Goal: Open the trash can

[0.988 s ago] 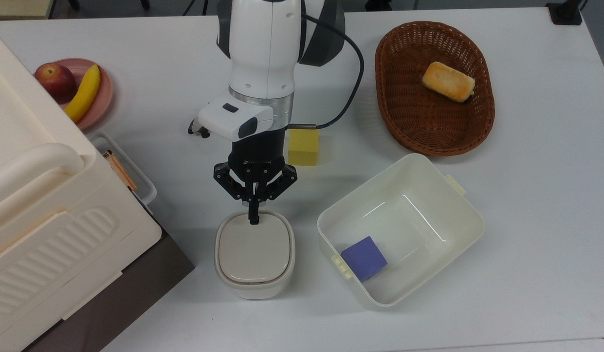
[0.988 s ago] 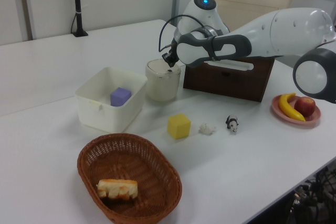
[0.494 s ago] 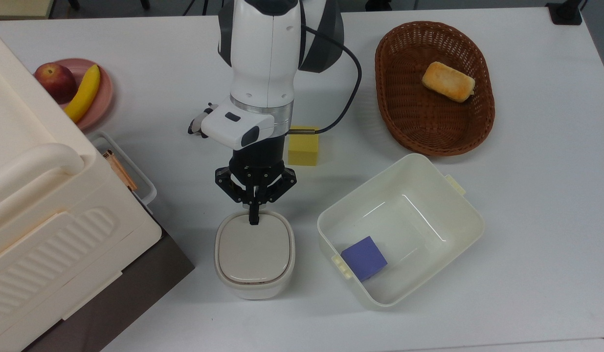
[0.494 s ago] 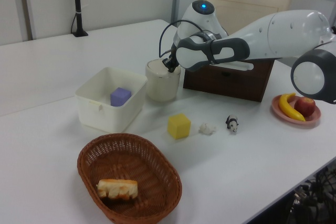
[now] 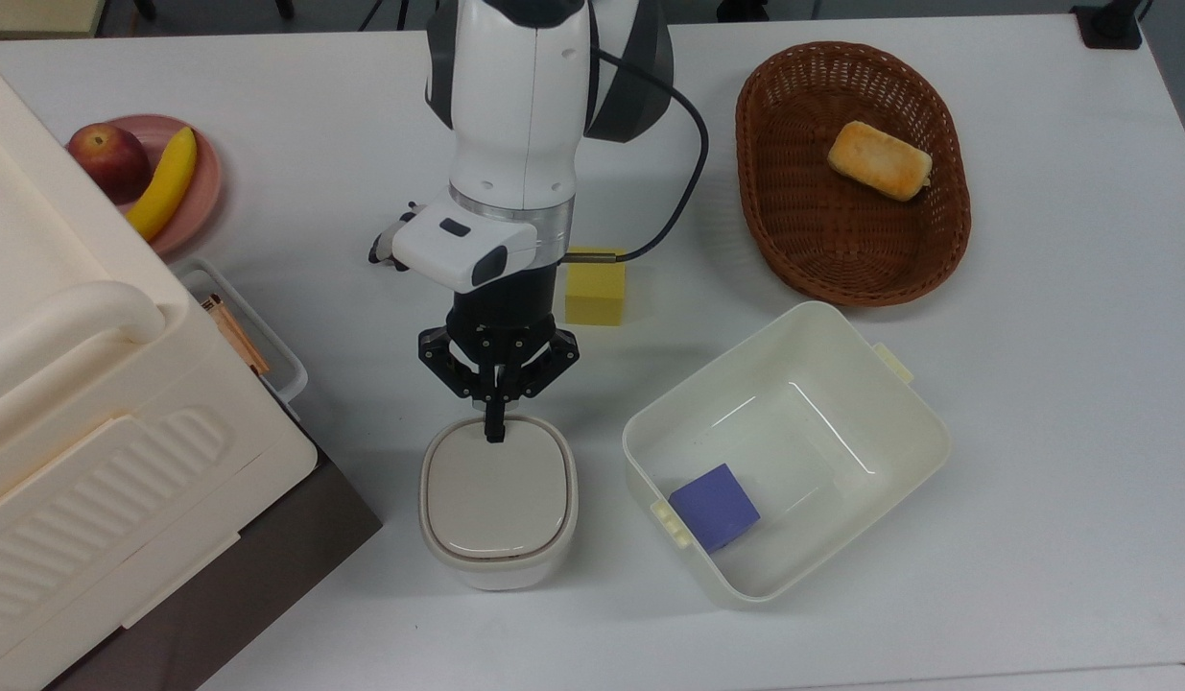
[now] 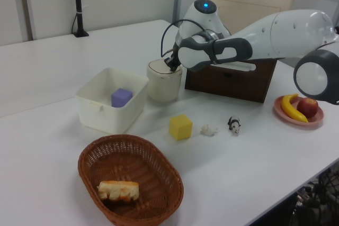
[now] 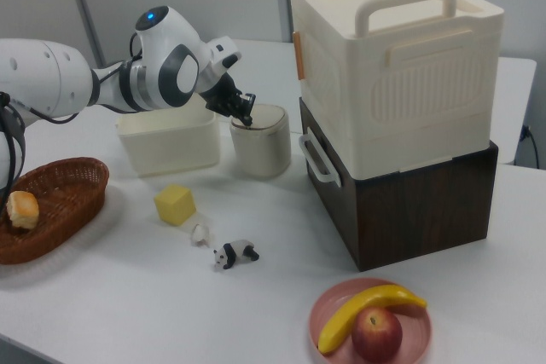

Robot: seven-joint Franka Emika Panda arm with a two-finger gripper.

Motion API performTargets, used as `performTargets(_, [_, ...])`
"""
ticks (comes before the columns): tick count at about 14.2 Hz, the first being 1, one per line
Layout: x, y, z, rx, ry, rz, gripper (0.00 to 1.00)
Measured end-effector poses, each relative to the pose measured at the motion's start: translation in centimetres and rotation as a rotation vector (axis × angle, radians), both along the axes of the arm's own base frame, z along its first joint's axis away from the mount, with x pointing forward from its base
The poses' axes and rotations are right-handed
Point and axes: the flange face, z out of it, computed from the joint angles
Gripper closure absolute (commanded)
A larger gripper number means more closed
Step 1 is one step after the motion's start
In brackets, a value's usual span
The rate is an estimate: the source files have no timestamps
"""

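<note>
My tool, its two fingers drawn together into a single black tip, rests at the far edge of the trash can lid in the top view, where it sat half a second ago too. The lid lies flat and shut now as it did then, so I judge the press on the release has not yet taken effect, though I cannot make out the button under the tip.

Nearest in the top view, the trash can stands on the white table, a small cream plastic bin with a smooth, matte, rounded-square beige lid set inside a paler rim. Just to the top view's right sits a glossy white tub, lidless and thin-walled, with a purple cube in its corner. To the top view's left, a big cream ribbed box tops a dark brown wooden base.

Farther off, a soft-looking yellow block lies beside my wrist. Beyond it, an oval woven wicker basket holds a golden piece of bread. At the top view's far left, a pink plate carries a red apple and a banana.
</note>
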Motion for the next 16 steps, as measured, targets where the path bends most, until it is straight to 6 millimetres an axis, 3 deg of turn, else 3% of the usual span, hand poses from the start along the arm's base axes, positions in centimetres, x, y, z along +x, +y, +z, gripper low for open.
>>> performTargets(1, [-0.1, -0.1, 0.8, 0.001, -0.012, -0.003, 0.91])
performTargets(2, [-0.3, -0.3, 2.1, 0.011, -0.029, -0.009, 0.73])
performTargets(3, [-1.0, -0.5, 4.0, 0.041, -0.049, -0.023, 0.44])
performTargets(4, [-2.2, -0.6, 6.2, 0.099, -0.068, -0.045, 0.00])
performTargets(6, [-7.1, -0.3, 10.9, 0.234, -0.028, -0.088, 0.00])
performTargets(10, [-13.8, 0.1, 13.2, 0.241, 0.296, -0.102, 0.00])
performTargets(13, [-17.2, -0.4, 14.8, 0.207, 0.462, -0.113, 0.00])
performTargets(16, [-19.0, -2.5, 17.0, 0.212, 0.480, -0.147, 0.00])
